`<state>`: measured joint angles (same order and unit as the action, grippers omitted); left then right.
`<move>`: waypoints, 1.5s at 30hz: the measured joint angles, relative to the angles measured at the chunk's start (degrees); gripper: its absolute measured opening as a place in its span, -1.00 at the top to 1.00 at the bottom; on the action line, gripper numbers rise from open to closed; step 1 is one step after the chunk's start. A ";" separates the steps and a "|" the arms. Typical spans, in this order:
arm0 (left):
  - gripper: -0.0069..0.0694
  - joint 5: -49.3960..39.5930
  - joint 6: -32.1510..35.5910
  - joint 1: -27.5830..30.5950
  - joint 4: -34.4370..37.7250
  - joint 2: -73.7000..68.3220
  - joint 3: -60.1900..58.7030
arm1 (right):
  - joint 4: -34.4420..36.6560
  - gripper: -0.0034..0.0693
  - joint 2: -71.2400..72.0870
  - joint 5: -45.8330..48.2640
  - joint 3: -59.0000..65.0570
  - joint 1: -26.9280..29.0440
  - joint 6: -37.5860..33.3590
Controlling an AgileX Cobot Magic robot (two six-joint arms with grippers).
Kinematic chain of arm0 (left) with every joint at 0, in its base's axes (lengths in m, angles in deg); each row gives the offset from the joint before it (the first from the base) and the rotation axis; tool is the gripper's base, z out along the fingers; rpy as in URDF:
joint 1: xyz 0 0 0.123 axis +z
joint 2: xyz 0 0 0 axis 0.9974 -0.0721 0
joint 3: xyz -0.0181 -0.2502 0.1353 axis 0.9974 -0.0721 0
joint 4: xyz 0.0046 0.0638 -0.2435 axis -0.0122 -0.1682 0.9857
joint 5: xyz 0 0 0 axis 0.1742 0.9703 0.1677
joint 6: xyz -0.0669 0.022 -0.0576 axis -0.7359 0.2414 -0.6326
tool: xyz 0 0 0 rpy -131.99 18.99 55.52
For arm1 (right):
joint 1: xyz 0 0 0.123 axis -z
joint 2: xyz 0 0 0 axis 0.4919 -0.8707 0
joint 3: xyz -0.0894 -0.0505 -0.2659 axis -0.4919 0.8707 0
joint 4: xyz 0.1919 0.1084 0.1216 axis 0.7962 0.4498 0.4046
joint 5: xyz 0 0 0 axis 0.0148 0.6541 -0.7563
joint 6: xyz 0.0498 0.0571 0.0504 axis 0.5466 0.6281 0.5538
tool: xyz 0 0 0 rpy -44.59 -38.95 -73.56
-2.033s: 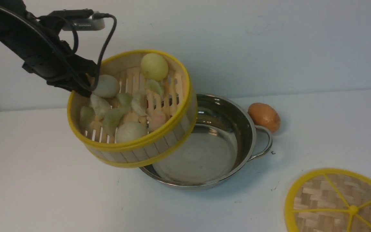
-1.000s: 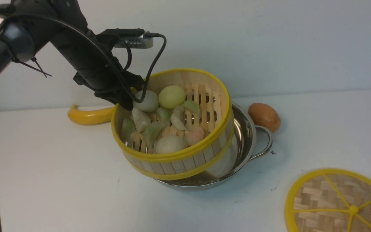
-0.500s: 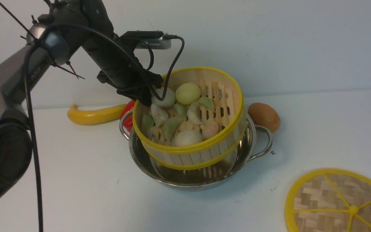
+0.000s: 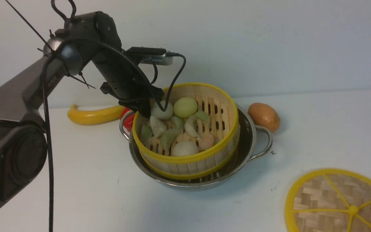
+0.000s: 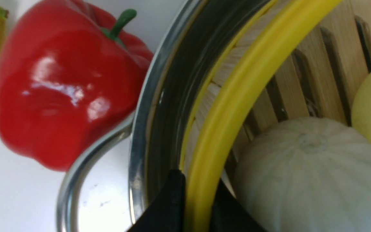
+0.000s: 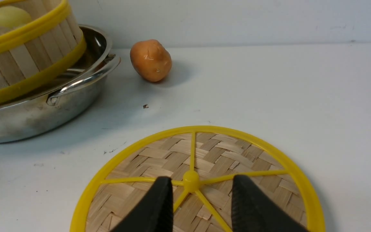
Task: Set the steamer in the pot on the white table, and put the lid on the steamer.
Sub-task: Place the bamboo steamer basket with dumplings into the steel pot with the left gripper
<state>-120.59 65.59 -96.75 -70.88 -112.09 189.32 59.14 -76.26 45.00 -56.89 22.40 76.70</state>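
Left claw (image 4: 145,108) is clamped on the top yellow rim of the round bamboo-slat steamer (image 4: 188,164), at its far left side; the left wrist view shows one black finger (image 5: 169,203) outside the rim and the other inside it. That steamer has pale upright slats for a wall, a yellow band at top and bottom and a slatted floor. It carries pale toy buns (image 4: 162,111), round white and yellowish ones, and greenish dumplings. It is held inside the wide shallow shiny steel pot (image 4: 250,135), a little tilted, with its lower band below the pot's rim on the near side. Its floor does not yet rest flat on the pot's bottom.

Right claw (image 6: 202,183) is held short of the flat round woven-bamboo lid (image 6: 172,154), pointing nearly level, its two black fingers apart and not gripping it. The lid lies flat on the bench, to the right of the pot and nearer the robot, well apart from it.

The plain white bench (image 4: 76,177) bears a few small dark specks. A brown potato-like toy (image 4: 264,116) lies just beyond the pot's right handle, a glossy red pepper (image 5: 60,87) sits against the left handle, and a yellow banana (image 4: 92,115) lies further left. A bare pale grey wall (image 4: 269,42) rises behind.
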 joint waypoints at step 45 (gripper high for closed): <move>-0.27 0.66 1.10 -1.33 3.65 -2.05 2.45 | 0.00 0.24 0.00 0.00 0.00 0.00 0.00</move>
<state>-119.93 66.69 -98.08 -67.22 -114.15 191.77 59.14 -76.26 45.00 -56.89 22.40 76.70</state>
